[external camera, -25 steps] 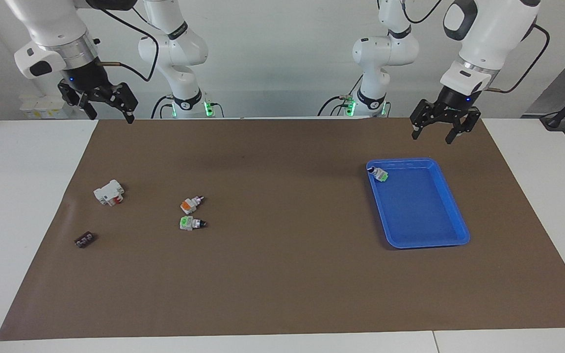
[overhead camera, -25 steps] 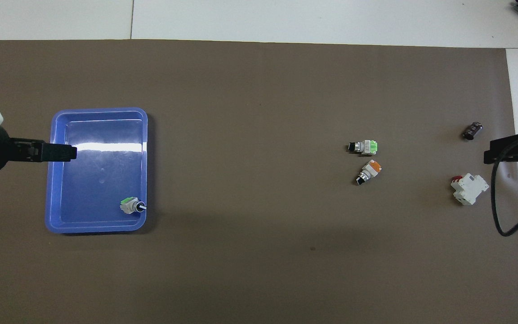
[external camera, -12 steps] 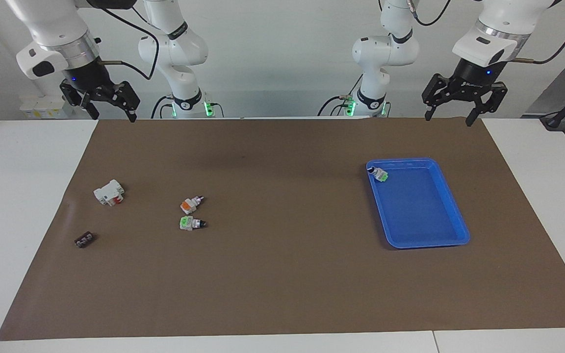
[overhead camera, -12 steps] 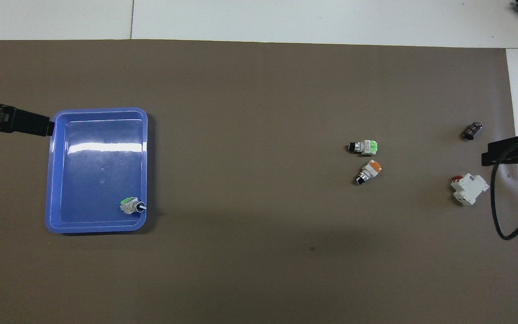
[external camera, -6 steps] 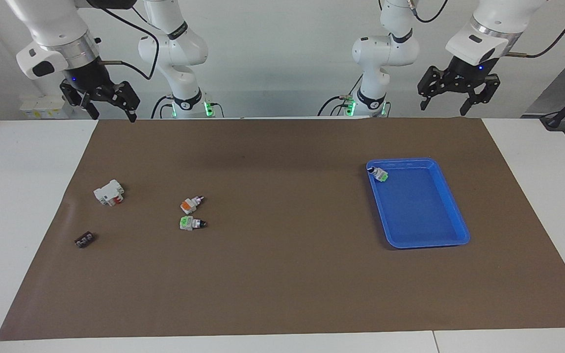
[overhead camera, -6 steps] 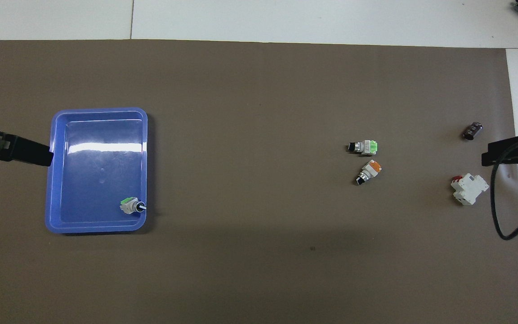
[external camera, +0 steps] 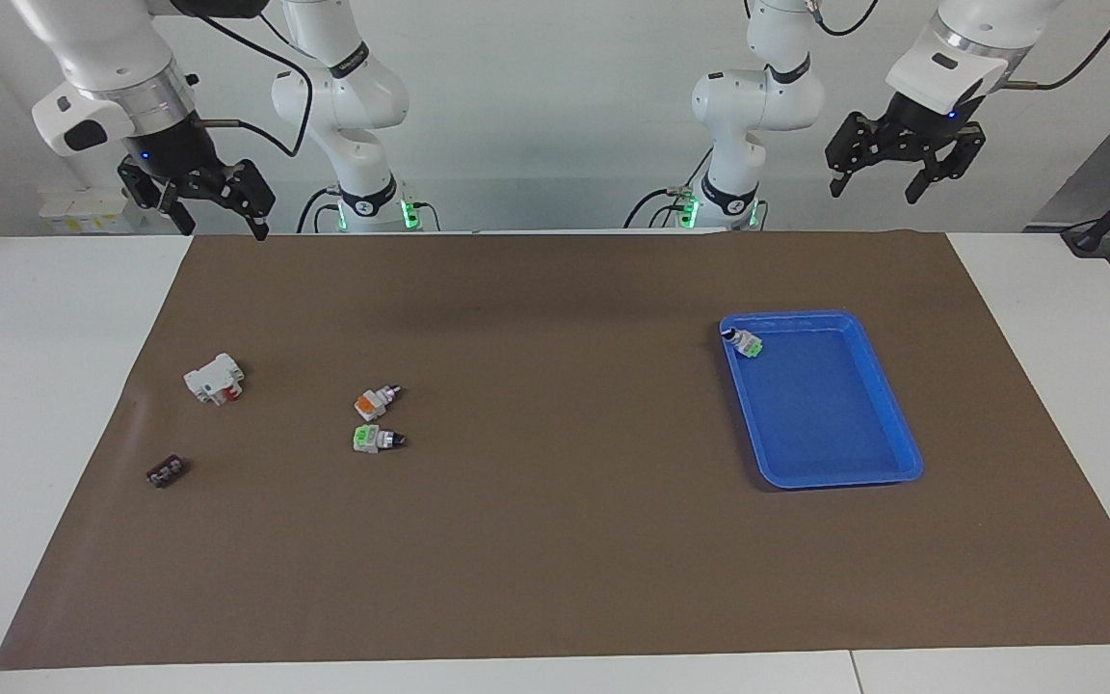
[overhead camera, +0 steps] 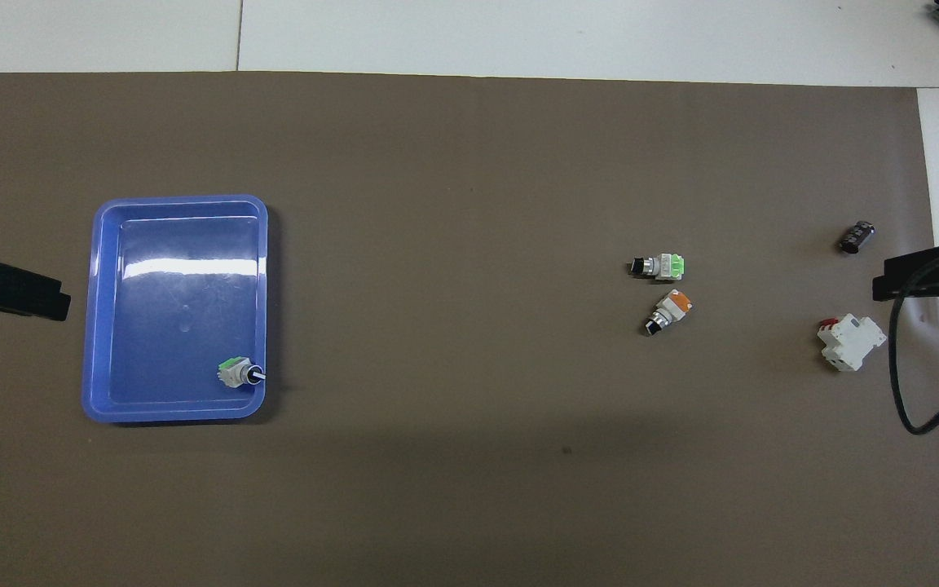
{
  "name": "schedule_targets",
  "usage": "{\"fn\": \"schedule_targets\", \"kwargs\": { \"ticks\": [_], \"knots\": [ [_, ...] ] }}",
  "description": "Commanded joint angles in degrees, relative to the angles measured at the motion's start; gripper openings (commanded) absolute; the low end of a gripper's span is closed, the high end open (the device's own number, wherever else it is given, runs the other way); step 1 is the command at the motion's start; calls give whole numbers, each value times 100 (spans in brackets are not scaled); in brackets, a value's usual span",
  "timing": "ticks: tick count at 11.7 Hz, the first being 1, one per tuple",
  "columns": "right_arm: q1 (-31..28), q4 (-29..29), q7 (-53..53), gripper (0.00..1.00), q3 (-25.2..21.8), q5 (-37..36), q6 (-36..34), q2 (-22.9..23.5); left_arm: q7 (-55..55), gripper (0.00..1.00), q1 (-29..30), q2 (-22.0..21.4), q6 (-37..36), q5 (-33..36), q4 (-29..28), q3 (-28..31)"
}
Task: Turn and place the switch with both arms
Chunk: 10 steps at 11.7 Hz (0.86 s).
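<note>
The switch, whitish with an orange face and black knob tip, lies on its side on the brown mat toward the right arm's end. My right gripper hangs open and empty, high over the mat at that end, well apart from the switch. My left gripper is raised, open and empty, over the mat at the left arm's end, beside the blue tray.
A green-faced switch lies just beside the orange one, farther from the robots. Another green-faced switch sits in the tray's corner nearest the robots. A white breaker and a small black part lie near the right arm's end.
My left gripper has risen and drawn back from over the tray toward the left arm's end of the mat. The right arm and the objects have stayed put.
</note>
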Motion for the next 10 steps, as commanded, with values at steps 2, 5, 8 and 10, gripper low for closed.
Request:
{"fn": "schedule_targets", "kwargs": {
  "ticks": [2, 5, 8, 10],
  "knots": [
    [-20, -118, -113, 100, 12, 18, 30, -123, -71, 100, -104, -238, -39, 53, -246, 126],
    [-20, -118, -113, 100, 12, 27, 30, -123, -115, 100, -69, -291, -39, 53, -272, 90],
    [-20, -118, -113, 100, 12, 27, 30, -123, -247, 100, -86, -352, -21, 62, -412, 82],
    [-20, -118, -113, 100, 12, 27, 30, -123, -256, 100, -95, -370, -21, 62, -456, 73]
  ]
}}
